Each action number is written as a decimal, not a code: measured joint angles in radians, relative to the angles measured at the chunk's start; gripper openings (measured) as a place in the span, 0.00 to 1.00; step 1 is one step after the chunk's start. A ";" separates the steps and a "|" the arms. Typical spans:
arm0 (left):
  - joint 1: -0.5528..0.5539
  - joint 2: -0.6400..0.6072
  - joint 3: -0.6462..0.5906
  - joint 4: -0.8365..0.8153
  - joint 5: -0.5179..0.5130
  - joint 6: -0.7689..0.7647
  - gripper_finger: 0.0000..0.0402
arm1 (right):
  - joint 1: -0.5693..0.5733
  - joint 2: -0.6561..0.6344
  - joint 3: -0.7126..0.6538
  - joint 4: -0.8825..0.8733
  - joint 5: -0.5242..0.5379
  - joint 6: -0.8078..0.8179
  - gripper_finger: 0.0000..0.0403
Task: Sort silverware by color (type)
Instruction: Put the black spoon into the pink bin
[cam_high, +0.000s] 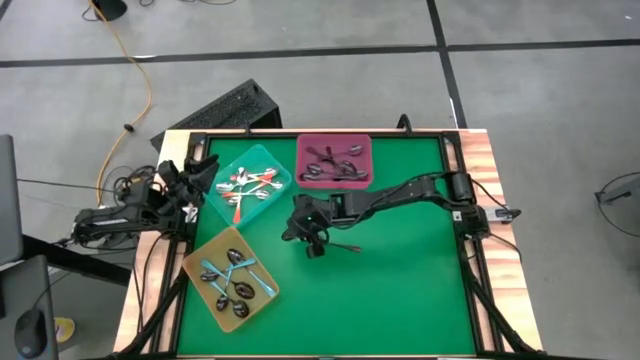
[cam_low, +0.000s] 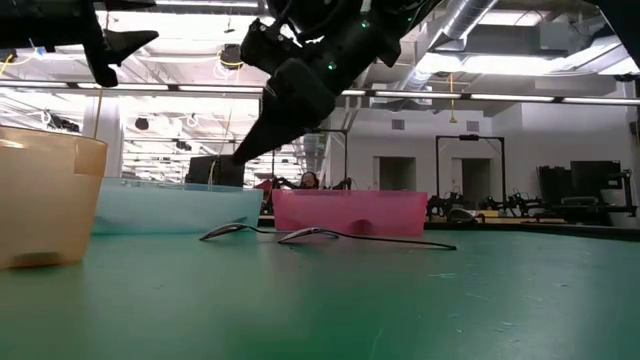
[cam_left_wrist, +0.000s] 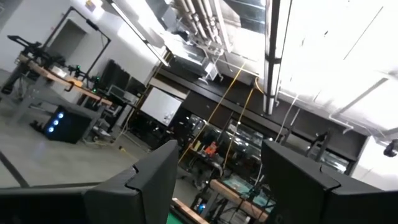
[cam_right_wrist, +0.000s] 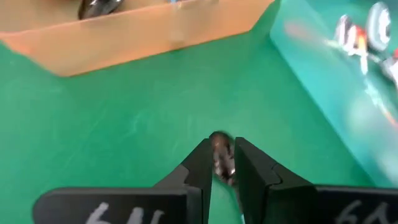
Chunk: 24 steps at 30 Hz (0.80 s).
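The sort is nearly done, and the step in hand looks like the pick-up of one of the last loose spoons. The right gripper (cam_high: 316, 247) hangs low over the green surface (cam_high: 400, 290), in front of the pink tray (cam_high: 334, 160) and a little toward the teal one. In the right wrist view its fingers (cam_right_wrist: 202, 163) are drawn nearly together above the dark spoon (cam_right_wrist: 222, 158), a shiny dark piece lying on the surface beyond the tips; the grip is not made yet. The low view shows two dark spoons (cam_low: 330, 235) lying on the surface in front of the pink tray, their thin handles trailing away from the gripper.

The pink tray already holds dark metal spoons (cam_high: 335, 165). To its left, the teal tray (cam_high: 250, 183) carries the orange-red-handled spoons (cam_high: 245, 190), and nearer the front, well to the left of the pink tray, the yellow tray (cam_high: 230, 278) carries the blue-handled spoons (cam_high: 238, 275).

Judging by colour, the next move calls for lowering to the spoon and closing on it, then a straight lift, a carry back to the pink tray and a release over it. The thin, slick metal could twist in a narrow pinch.

The left gripper (cam_high: 195, 180) waits beyond the teal tray at the surface's edge, its fingers (cam_left_wrist: 155, 180) spread wide and empty.
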 joint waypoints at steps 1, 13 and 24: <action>0.000 0.000 0.000 0.002 0.001 -0.001 0.54 | -0.002 0.000 0.000 -0.026 0.000 0.009 0.19; 0.000 0.000 0.000 -0.007 0.002 -0.007 0.54 | -0.005 0.000 -0.001 -0.575 0.095 0.324 0.19; 0.000 0.000 0.000 -0.018 0.011 -0.012 0.54 | 0.050 0.000 -0.017 -0.560 0.059 0.361 0.23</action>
